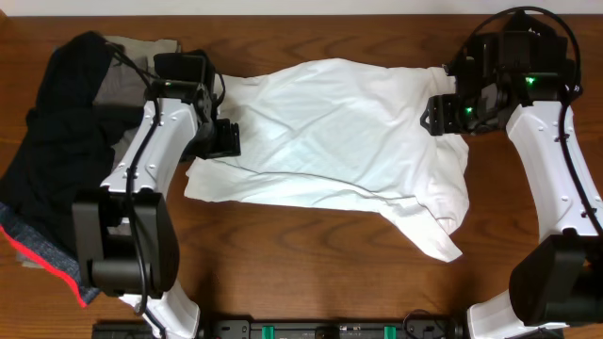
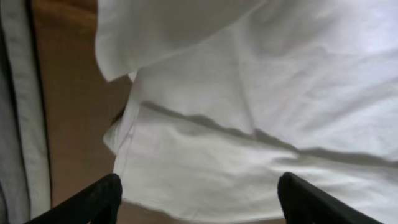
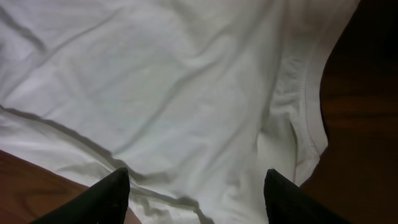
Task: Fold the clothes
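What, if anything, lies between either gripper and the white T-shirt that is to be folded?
Nothing visible does. The left gripper and right gripper hang open directly over the white T-shirt, at its left and right ends; the dark clothes lie aside.

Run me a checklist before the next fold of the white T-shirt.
1. Left gripper open and holding nothing: ok.
2. Right gripper open and holding nothing: ok.
3. White T-shirt lying smooth: not ok. It is creased, and layers overlap at its left edge.
4. Shirt apart from the pile of dark clothes: ok. The left wrist view shows bare wood between them.
5. Shirt wholly on the table: ok.
6. Which face of the shirt is up: cannot tell.
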Robot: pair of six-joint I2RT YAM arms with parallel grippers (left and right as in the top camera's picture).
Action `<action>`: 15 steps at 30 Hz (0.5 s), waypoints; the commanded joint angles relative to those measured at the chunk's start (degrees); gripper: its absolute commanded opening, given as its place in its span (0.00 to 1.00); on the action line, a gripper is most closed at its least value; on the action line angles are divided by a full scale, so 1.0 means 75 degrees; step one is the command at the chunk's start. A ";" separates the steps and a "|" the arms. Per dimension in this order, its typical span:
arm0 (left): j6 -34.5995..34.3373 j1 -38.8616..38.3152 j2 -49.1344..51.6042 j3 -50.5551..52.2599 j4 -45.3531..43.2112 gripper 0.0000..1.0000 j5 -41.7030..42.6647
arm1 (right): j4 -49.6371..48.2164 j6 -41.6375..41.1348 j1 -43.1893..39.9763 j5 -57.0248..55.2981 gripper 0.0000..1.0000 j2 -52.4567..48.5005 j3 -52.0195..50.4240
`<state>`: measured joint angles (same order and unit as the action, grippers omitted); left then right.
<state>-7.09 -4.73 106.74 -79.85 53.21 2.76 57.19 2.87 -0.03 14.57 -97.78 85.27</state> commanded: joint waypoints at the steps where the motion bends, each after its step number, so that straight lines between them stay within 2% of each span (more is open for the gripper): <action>1: 0.0356 -0.0009 0.0475 0.0326 -0.0233 0.79 -0.0303 | -0.0003 -0.0058 -0.0044 -0.0026 0.68 -0.0006 0.0000; 4: 0.0344 -0.0009 0.0775 0.0405 -0.0469 0.78 -0.0676 | -0.0023 -0.0058 -0.0044 -0.0026 0.68 -0.0006 0.0000; 15: 0.0344 0.0006 0.1186 0.0402 -0.1046 0.77 -0.0868 | -0.0087 -0.0055 -0.0044 -0.0026 0.69 -0.0006 0.0000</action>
<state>-5.48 -4.71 115.39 -77.12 45.60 -2.17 56.86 2.90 -0.03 14.55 -97.78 85.27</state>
